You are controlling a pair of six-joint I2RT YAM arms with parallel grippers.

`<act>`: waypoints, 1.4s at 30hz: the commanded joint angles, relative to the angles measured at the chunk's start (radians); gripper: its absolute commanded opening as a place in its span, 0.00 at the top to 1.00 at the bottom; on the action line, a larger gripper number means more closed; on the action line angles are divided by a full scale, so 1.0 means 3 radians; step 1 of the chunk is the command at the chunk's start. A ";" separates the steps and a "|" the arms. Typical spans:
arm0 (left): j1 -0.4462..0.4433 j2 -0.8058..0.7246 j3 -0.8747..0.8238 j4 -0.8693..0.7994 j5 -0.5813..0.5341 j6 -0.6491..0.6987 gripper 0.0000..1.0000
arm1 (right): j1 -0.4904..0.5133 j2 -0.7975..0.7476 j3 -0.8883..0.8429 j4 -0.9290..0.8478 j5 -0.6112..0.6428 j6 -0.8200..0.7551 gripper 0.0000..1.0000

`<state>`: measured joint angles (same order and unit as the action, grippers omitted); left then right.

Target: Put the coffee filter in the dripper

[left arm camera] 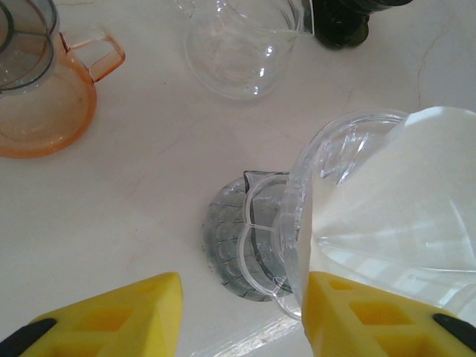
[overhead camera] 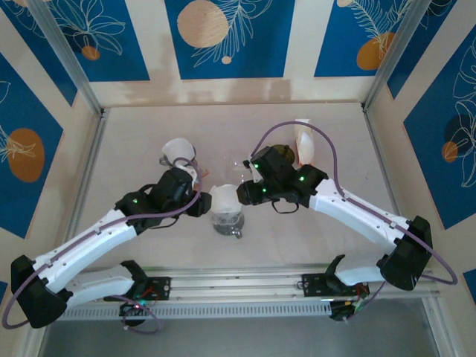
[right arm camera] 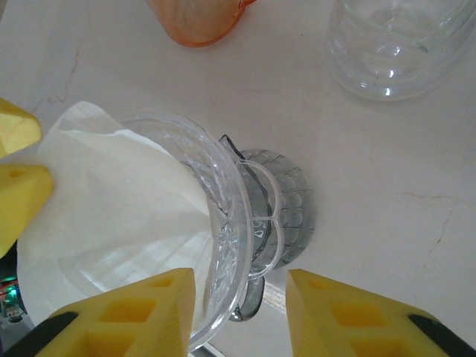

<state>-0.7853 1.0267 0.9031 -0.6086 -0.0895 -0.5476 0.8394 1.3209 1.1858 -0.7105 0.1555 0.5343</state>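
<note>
The clear glass dripper (overhead camera: 226,216) stands upright at mid-table on its grey ribbed base (left arm camera: 236,242). The white paper coffee filter (overhead camera: 222,198) sits in its cone, standing above the rim (right arm camera: 111,201) (left arm camera: 401,208). My left gripper (overhead camera: 199,203) is open just left of the dripper; its right finger (left arm camera: 364,320) rests by the dripper's wall and filter edge, and nothing lies between the fingers. My right gripper (right arm camera: 238,316) is open on the dripper's right side, with the glass rim (right arm camera: 234,223) and handle in the wide gap between its fingers, which do not press it.
An orange-tinted pitcher (left arm camera: 44,104) (overhead camera: 178,152) stands behind the left gripper. A clear glass carafe (left arm camera: 238,44) (right arm camera: 401,44) sits behind the dripper. A white and orange packet is at the back right. The metal rail (overhead camera: 238,282) runs along the near edge.
</note>
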 commanded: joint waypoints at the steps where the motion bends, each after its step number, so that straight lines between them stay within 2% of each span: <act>1: 0.0046 -0.0059 -0.0075 0.0056 0.0096 -0.0024 0.53 | 0.0037 0.0025 -0.0032 -0.0020 0.0034 0.0020 0.64; 5: 0.0059 -0.0059 -0.0133 0.0116 0.0139 -0.0061 0.53 | 0.0054 0.0069 -0.0055 -0.0035 0.0079 0.0027 0.68; 11: 0.0081 -0.0075 -0.0175 0.0162 0.0198 -0.0079 0.50 | 0.0088 0.0076 -0.0138 0.0006 0.0121 0.0069 0.67; 12: 0.0082 -0.0083 -0.0175 0.0157 0.0200 -0.0082 0.49 | 0.0098 0.0073 -0.0138 0.0011 0.0127 0.0072 0.64; 14: 0.0087 -0.0104 -0.0173 0.0171 0.0211 -0.0087 0.46 | 0.0126 0.0058 -0.0129 0.0016 0.0167 0.0059 0.52; 16: 0.0093 -0.0125 -0.0169 0.0174 0.0223 -0.0087 0.44 | 0.0151 0.0038 -0.0119 0.0026 0.0215 0.0052 0.45; 23: 0.0107 -0.0136 -0.0183 0.0202 0.0252 -0.0096 0.42 | 0.0276 0.0039 -0.0079 0.0072 0.0224 0.0019 0.34; 38: 0.0169 -0.0145 -0.0173 0.0201 0.0299 -0.0110 0.42 | 0.0321 0.0009 -0.0238 0.0052 0.0213 0.0027 0.33; 42: 0.0209 -0.0256 -0.0159 0.0277 0.0392 -0.0109 0.33 | 0.0325 0.0028 -0.0210 0.0052 0.0217 0.0017 0.33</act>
<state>-0.7403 0.9871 0.8532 -0.5594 -0.0036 -0.5751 0.9295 1.3354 1.1210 -0.6941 0.2108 0.5446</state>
